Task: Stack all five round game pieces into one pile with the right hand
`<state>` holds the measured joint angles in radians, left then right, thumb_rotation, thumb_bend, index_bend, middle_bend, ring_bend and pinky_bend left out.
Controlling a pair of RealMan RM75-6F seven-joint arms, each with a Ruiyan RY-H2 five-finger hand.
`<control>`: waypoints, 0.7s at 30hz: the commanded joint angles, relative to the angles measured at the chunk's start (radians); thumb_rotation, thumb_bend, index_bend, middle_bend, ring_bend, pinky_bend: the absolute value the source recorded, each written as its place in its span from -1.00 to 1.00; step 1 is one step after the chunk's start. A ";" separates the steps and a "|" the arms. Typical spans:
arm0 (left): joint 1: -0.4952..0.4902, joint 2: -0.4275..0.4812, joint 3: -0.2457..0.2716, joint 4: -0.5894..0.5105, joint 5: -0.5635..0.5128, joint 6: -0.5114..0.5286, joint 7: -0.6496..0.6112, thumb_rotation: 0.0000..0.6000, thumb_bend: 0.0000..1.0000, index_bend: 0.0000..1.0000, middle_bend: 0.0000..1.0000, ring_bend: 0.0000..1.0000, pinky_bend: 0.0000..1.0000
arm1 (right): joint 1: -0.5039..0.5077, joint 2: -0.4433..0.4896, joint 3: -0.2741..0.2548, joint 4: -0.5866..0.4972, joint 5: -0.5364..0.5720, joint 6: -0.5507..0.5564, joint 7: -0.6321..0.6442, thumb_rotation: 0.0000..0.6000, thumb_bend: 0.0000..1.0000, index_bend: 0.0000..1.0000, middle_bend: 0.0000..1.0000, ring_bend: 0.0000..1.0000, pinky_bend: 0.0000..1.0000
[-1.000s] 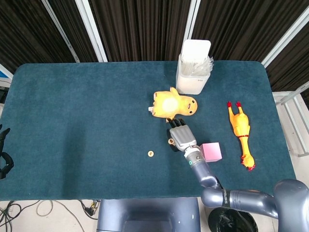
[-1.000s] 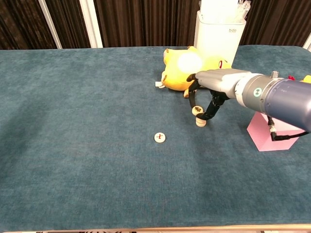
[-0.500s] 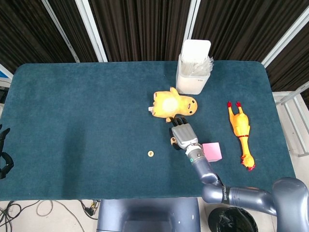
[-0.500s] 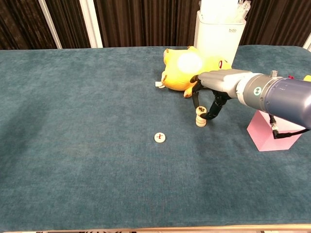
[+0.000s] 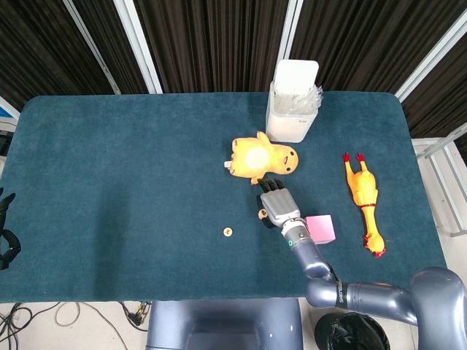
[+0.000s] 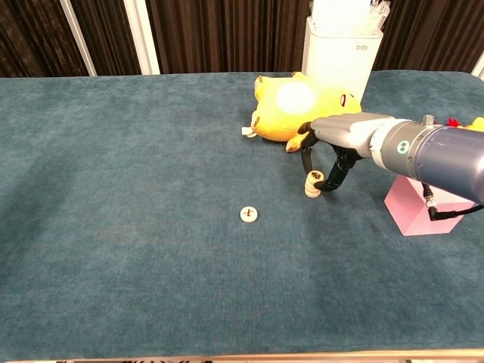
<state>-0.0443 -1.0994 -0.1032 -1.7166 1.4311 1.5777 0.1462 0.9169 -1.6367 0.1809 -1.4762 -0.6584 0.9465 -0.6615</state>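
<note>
Chest view shows the right hand (image 6: 338,144) with fingers (image 6: 330,181) curled around the pile (image 6: 311,184), apparently pinching its top piece, one loose piece (image 6: 248,214) left on the bench (image 6: 136,151)

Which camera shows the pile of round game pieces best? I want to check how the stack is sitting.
The chest view: the pile of round game pieces shows from the side, under the right hand, whose fingers reach down around it. In the head view the hand covers it; only an edge peeks out.
</note>
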 commanded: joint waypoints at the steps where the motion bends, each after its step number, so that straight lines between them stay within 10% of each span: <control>1: 0.000 0.000 0.000 0.000 0.000 0.000 -0.001 1.00 0.65 -0.76 -1.00 -1.00 -0.96 | 0.000 -0.002 0.000 0.005 0.002 0.001 0.004 1.00 -0.18 0.05 -1.00 -1.00 -1.00; 21: 0.000 -0.002 -0.001 0.000 -0.001 0.001 0.003 1.00 0.65 -0.76 -1.00 -1.00 -0.96 | 0.006 0.002 -0.005 -0.001 0.002 0.006 0.012 1.00 -0.18 0.05 -1.00 -1.00 -1.00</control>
<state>-0.0445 -1.1013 -0.1041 -1.7162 1.4302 1.5786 0.1493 0.9230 -1.6344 0.1757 -1.4772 -0.6563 0.9524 -0.6495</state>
